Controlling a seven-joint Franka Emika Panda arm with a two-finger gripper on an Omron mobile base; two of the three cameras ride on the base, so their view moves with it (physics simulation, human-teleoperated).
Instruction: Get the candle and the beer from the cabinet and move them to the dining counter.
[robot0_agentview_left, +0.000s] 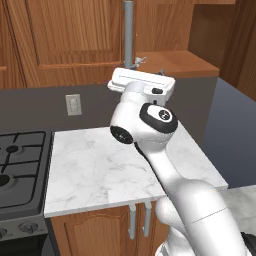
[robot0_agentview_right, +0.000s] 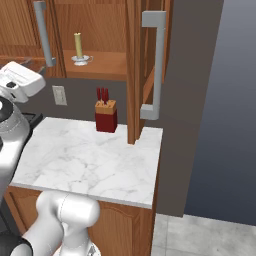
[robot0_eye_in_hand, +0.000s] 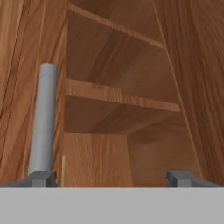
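Presently, findings as follows.

Cabinet: the cabinet (robot0_agentview_right: 100, 35) stands open above the small marble worktop (robot0_agentview_right: 95, 160); its right door (robot0_agentview_right: 145, 65) is swung out edge-on toward the right base camera, silver bar handle (robot0_agentview_right: 152, 65) outward. The hand view looks into the interior, with bare wooden shelves (robot0_eye_in_hand: 118, 94) stepping upward.

Candle: the candle (robot0_agentview_right: 78, 45) stands upright in a small holder (robot0_agentview_right: 81, 60) on the lowest shelf (robot0_agentview_right: 100, 67), toward its left end. Long axis vertical. In the hand view a thin pale upright sliver (robot0_eye_in_hand: 64, 170) near the bottom left, just beside the left door's handle (robot0_eye_in_hand: 43, 122), is probably the same candle.

Beer: I cannot place the bottle from these views.

Dining counter: likewise not locatable here.

Gripper: the gripper (robot0_eye_in_hand: 113, 178) is raised to shelf level in front of the opening, fingertips (robot0_eye_in_hand: 41, 178) spread as wide as they go, with nothing between them and nothing touched.

Key relation: judged from the hand view, the candle lies ahead of the claw and off toward its left fingertip, not centred between the tips, and somewhat low. The coming move would call for a shift to that side before advancing, so that the tips pass either side of the upright candle.

Risk: the left door's handle sits close beside that path; contact with it is possible.

Other: a red knife block (robot0_agentview_right: 106, 116) stands on the worktop below the shelf, well apart from the claw.
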